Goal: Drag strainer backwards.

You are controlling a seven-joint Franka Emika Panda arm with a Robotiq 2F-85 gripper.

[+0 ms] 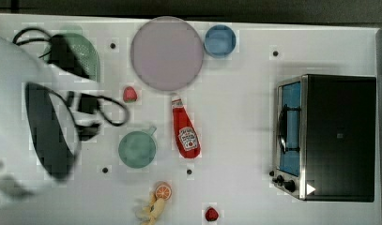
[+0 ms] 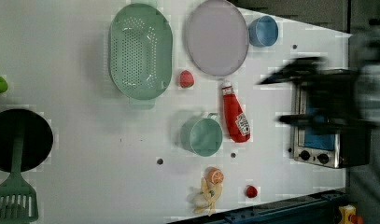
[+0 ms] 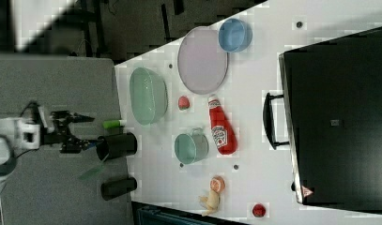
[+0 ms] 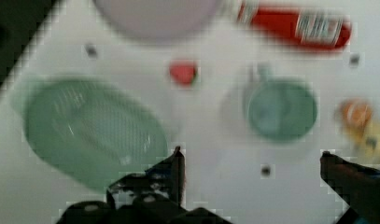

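Since the gripper (image 4: pixel 250 156) hangs above the table (image 1: pixel 235 122) with its jaws spread wide and nothing between them, we judge the arm to be on approach, the strainer not yet touched. In the wrist view the two dark fingers frame bare table, with the strainer (image 4: pixel 92 128) lying off beside one finger and the green mug (image 4: pixel 281 109) beyond the gap.

In the right view the gripper (image 3: pixel 83 131) stands off the table's edge, well apart from the strainer (image 3: pixel 148 95), which rests near that same edge. We read the wide opening as preparation to catch the strainer's rim.

Further out, in the left view, the strainer (image 2: pixel 140 51) sits bowl upward at the table's far side, just beside the lilac plate (image 2: pixel 216 37), a small red fruit (image 2: pixel 186 79) between them. The ketchup bottle (image 2: pixel 235 114) lies flat beyond the mug (image 2: pixel 202 135), and the toaster oven (image 1: pixel 327 136) stands farthest away
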